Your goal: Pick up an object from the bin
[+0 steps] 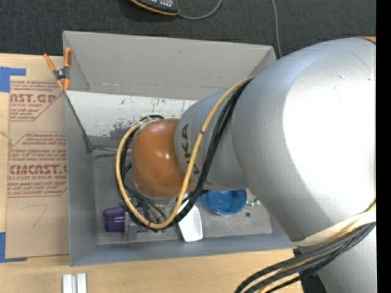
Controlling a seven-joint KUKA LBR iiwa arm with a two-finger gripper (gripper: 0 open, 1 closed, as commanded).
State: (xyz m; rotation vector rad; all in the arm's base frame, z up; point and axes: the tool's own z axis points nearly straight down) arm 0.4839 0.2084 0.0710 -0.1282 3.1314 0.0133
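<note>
A big silver arm (293, 139) reaches into the grey bin (79, 182), its orange wrist cover (156, 157) above the gripper (143, 211); open or closed, I cannot tell. A blue round thing (225, 201) lies on its arm side, a white piece (191, 226) nearer, and a small purple piece (114, 219) just beside it.

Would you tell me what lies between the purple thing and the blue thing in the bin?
A white block and the arm's looped cables, in the camera view.
</note>
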